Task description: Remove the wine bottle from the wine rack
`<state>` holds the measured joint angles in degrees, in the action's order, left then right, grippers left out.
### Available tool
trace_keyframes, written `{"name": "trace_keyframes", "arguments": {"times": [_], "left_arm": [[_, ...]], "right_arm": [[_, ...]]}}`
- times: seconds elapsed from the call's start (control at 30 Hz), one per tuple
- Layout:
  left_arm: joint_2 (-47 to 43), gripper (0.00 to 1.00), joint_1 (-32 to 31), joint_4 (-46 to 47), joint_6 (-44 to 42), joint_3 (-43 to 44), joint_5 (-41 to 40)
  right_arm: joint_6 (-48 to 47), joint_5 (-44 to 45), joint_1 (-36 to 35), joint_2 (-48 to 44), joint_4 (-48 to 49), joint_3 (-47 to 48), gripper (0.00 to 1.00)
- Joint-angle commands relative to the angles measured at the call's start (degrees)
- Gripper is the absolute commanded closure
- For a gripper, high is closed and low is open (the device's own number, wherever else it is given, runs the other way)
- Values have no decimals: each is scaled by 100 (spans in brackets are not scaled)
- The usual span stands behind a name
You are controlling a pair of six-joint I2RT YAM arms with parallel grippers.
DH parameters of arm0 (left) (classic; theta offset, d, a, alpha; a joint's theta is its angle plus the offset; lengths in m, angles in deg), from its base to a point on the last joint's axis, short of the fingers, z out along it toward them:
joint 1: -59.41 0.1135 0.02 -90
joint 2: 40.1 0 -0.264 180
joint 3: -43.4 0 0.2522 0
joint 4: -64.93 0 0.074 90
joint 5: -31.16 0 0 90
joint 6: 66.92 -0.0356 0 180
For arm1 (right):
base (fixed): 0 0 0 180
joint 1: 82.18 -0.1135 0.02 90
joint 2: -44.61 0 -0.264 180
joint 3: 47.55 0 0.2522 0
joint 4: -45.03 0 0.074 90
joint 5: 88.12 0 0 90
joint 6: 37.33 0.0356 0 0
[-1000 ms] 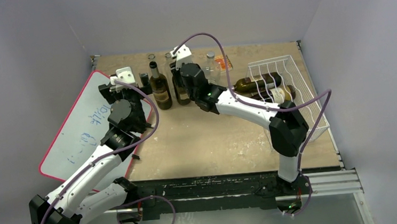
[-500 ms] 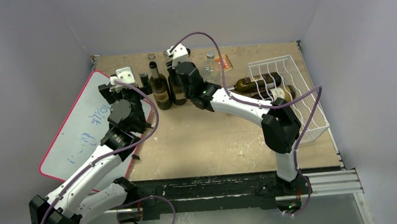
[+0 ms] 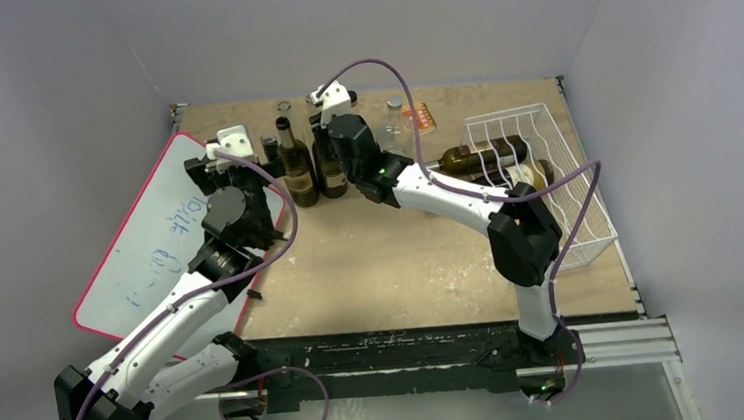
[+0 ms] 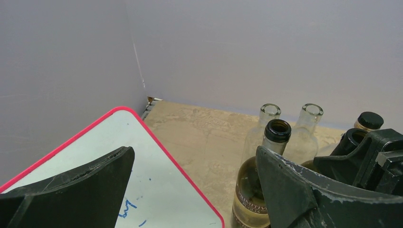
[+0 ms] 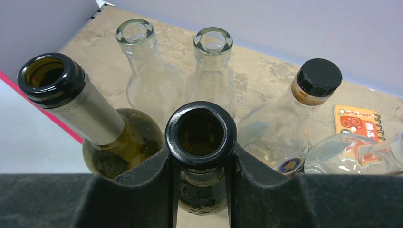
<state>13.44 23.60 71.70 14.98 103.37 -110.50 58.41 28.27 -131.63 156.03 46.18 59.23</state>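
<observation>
Partly behind right gripper (image 5: 201, 159), wine bottle (image 5: 201, 133)

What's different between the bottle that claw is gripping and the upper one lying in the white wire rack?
The gripped bottle is upright, outside the wire rack; the rack bottle lies on its side in it. The right gripper is shut round the gripped bottle's neck; no gripper holds the rack bottle. Both are dark glass wine bottles.

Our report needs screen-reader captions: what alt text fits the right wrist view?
The right gripper is shut on the neck of an open dark wine bottle. Around it stand another open bottle, two clear bottles and a black-capped bottle.
</observation>
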Motion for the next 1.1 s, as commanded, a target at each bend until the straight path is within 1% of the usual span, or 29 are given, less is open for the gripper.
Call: {"name": "trace_keyframes", "arguments": {"times": [0.0, 0.07, 0.13, 0.2, 0.27, 0.43, 0.6, 0.8, 1.07], "left_arm": [[-79, 0, -22, 225, 33, 160, 55], [-74, 0, -20, 223, 34, 158, 55], [-80, 0, -22, 223, 35, 155, 60], [-72, 0, -22, 223, 31, 159, 55], [-64, 0, -22, 223, 26, 160, 57], [-61, 0, -16, 222, 15, 164, 52], [-31, 0, -22, 223, -5, 162, 35], [-38, 0, -22, 223, -49, 157, 6], [21, 0, -21, 223, -113, 150, -71]], "right_arm": [[131, -183, -27, -128, 603, 404, 59], [100, -157, -29, -137, 580, 402, 48], [71, -151, -29, -162, 557, 394, 41], [39, -140, -34, -183, 551, 393, 34], [16, -127, -38, -211, 547, 387, 30], [-104, -117, -59, -384, 554, 306, 27], [-240, -152, -93, -731, 638, -2, 25], [-516, -404, -132, -1404, 852, -732, 22], [-774, -404, -153, -2487, 712, -1768, 20]]}}
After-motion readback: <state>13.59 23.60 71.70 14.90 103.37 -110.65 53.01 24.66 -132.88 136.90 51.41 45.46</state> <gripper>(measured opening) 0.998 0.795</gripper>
